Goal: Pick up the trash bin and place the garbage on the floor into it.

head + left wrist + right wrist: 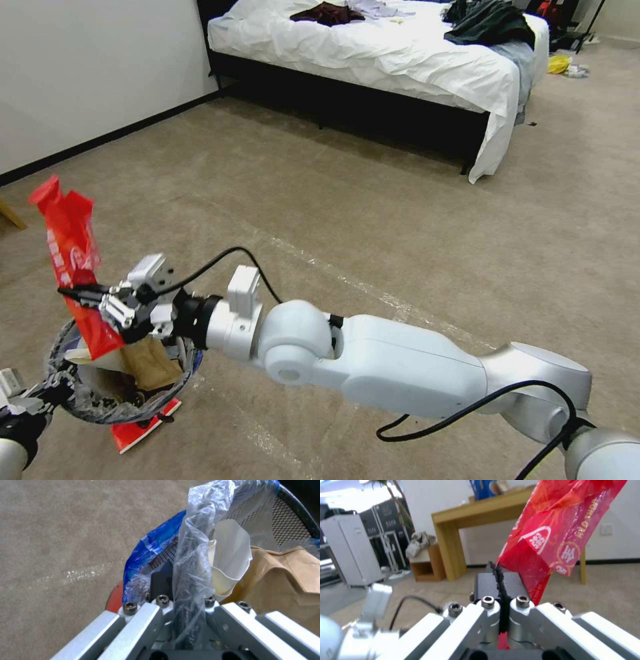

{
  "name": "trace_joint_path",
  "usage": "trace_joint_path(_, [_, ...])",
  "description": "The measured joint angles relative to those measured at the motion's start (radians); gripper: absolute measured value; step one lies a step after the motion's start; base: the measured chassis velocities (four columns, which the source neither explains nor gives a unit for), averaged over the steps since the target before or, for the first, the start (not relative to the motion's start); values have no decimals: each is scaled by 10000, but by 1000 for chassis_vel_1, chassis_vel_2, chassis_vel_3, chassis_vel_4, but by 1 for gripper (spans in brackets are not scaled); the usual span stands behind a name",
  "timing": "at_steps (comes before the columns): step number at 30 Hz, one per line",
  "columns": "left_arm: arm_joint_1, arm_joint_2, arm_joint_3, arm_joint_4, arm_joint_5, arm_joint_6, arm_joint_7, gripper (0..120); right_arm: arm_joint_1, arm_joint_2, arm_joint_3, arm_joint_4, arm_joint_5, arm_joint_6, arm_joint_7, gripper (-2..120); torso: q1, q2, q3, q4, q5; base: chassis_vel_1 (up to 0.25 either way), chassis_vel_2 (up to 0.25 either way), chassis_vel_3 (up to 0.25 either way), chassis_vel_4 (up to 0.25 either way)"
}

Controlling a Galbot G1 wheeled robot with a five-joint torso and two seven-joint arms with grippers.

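Red wrapper (70, 267) pinched mid-length between closed fingers of right gripper (79, 293), lower end still hanging above bin (170, 387), presumably positioned for release. Left gripper (50, 393) fingers clamped on bin rim and liner, holding bin just below right fingers. Brown paper (150, 363) and white paper (230, 555) fill bin beneath the fingers; another red object (143, 427) lies on floor (400, 220) under bin.

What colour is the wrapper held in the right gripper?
Red with white print; the wrapper shows best in the right wrist view, clamped in the right gripper.
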Motion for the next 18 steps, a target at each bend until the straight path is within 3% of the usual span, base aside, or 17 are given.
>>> trace_joint_path(18, [77,33,-127,-185,-200,21,-48,1,-597,353,-770,-1040,-598,399,-13,0,0,0,0,0,1,0,0,0,0])
